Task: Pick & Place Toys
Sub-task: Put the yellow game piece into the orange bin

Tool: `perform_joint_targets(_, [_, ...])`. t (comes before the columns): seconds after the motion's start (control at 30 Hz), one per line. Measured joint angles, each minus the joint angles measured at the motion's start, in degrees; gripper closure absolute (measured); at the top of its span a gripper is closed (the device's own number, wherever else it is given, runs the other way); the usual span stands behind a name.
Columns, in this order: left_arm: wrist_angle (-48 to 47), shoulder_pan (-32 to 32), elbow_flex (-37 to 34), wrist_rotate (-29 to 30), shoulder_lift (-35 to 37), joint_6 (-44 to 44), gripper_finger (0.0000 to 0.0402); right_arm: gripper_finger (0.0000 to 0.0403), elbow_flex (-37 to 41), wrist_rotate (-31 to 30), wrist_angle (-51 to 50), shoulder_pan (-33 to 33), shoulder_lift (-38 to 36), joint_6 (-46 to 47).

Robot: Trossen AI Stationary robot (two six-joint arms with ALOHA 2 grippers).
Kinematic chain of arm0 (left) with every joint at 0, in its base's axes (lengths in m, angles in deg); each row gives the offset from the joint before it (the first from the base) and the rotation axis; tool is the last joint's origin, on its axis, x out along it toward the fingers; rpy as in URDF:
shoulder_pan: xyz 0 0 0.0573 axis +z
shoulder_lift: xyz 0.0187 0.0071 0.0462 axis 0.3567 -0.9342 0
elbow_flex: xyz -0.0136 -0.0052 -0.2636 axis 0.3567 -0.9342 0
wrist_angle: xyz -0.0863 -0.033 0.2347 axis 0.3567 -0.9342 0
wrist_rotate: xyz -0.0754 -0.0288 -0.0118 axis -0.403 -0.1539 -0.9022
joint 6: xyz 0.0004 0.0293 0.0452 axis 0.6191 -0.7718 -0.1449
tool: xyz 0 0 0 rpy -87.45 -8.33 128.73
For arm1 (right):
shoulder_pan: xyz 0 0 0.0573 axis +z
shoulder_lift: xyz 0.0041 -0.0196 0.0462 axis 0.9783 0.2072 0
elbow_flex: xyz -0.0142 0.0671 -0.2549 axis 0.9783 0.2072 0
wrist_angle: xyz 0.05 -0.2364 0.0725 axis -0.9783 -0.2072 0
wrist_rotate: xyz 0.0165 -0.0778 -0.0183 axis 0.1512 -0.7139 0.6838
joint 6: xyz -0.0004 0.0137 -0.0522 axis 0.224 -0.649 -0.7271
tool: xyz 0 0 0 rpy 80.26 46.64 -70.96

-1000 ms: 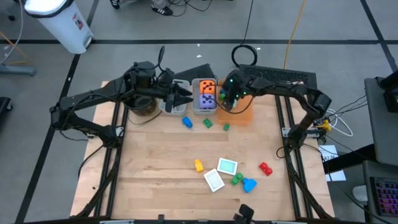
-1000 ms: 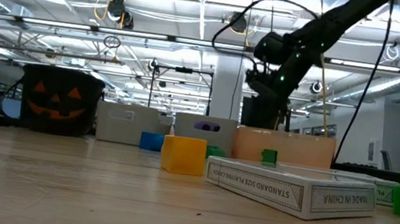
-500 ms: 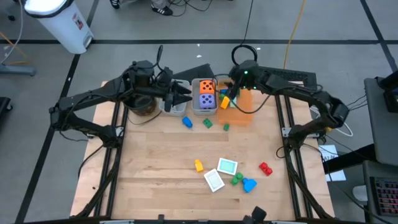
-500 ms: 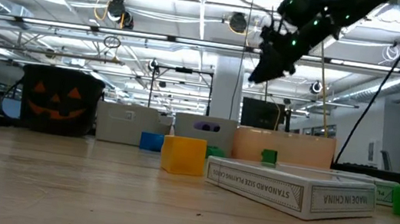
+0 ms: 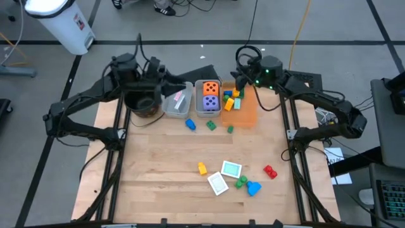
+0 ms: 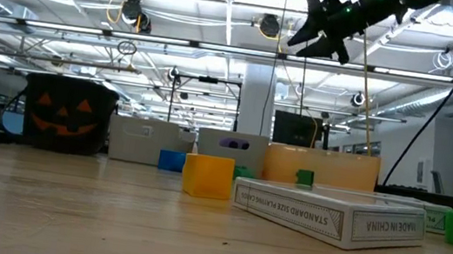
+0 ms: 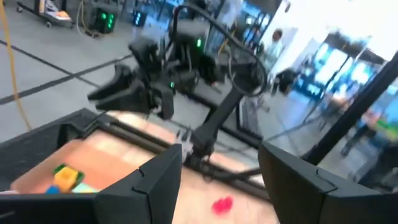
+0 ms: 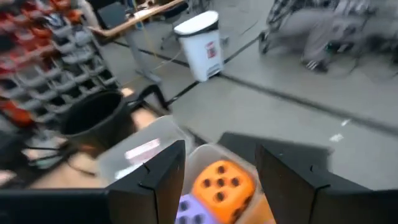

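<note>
Both dark two-finger grippers, left (image 5: 166, 81) and right (image 5: 235, 77), hover at twelve o'clock, fingers apart, empty; a descent could knock the orange foam die (image 5: 211, 88); the red plastic block (image 5: 270, 171) waits at five o'clock.

A pale wooden bench (image 5: 164, 183) stands on a grey floor. Take the black pot (image 5: 143, 104) at its far left as the landmark: from low down it shows an orange pumpkin face (image 6: 68, 115). Just beside the pot sits a clear bin (image 5: 176, 102), next a second clear bin (image 5: 209, 98), and farthest from the pot an orange bin (image 5: 245, 109); all four stand in one row along the far edge. Well beyond the pot, off the bench on the floor, stands a white waste bin (image 5: 63, 24). Cables (image 5: 253, 25) trail over the floor behind the row.
</note>
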Motion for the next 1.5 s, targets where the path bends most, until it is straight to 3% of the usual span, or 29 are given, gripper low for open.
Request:
perform_joint_targets(0.1, [3.59, -0.02, 0.0, 0.41, 0.02, 5.2, 0.0181, 0.022, 0.25, 6.34, 0.14, 0.08, 0.11, 2.52])
perform_joint_targets(0.23, [3.55, -0.59, 0.0, -2.78, 0.0, 3.54, 0.0181, 0.0218, 1.31, 17.22, 2.2, 2.72, -0.34, 2.6])
perform_joint_targets(0.33, [1.26, -2.34, 0.0, -5.04, 0.1, 1.88, 0.0181, 0.0219, 1.36, 18.36, 0.55, 6.82, -1.97, 1.44])
perform_joint_targets(0.43, [-4.16, -4.67, -0.07, -5.2, 1.73, -1.27, 0.0181, 0.0221, 1.36, 14.2, -1.03, 12.97, -3.48, 0.3])
perform_joint_targets(0.7, [-16.36, -11.93, -0.09, -0.59, 2.77, -5.83, 0.0181, 0.0222, 1.36, -4.42, -1.9, 33.84, -3.82, -3.03])
perform_joint_targets(0.83, [-19.54, -14.33, -0.06, 2.19, 2.74, -7.45, 0.0181, 0.0222, 1.71, -9.04, -1.0, 39.85, -2.38, -0.6])
perform_joint_targets(1.0, [-19.39, -15.7, -0.05, 2.77, 2.82, -7.97, 0.0181, 0.0222, 4.14, -11.43, 5.64, 42.67, -2.16, 10.87])
perform_joint_targets(1.1, [-18.67, -16.04, -0.07, 2.84, 2.75, -7.98, 0.0181, 0.0222, 6.41, -11.58, 9.14, 43.54, -2.16, 11.26])
perform_joint_targets(1.3, [-13.64, -16.04, -0.07, 2.82, 2.78, -4.7, 0.0181, 0.0222, 15.12, -11.54, 25.4, 42.66, -2.2, 22.4])
perform_joint_targets(1.5, [-12.05, -16.1, -0.07, 2.81, 1.98, -4.52, 0.0181, 0.0222, 23.71, -11.46, 38.01, 41.15, -3.45, 27.05])
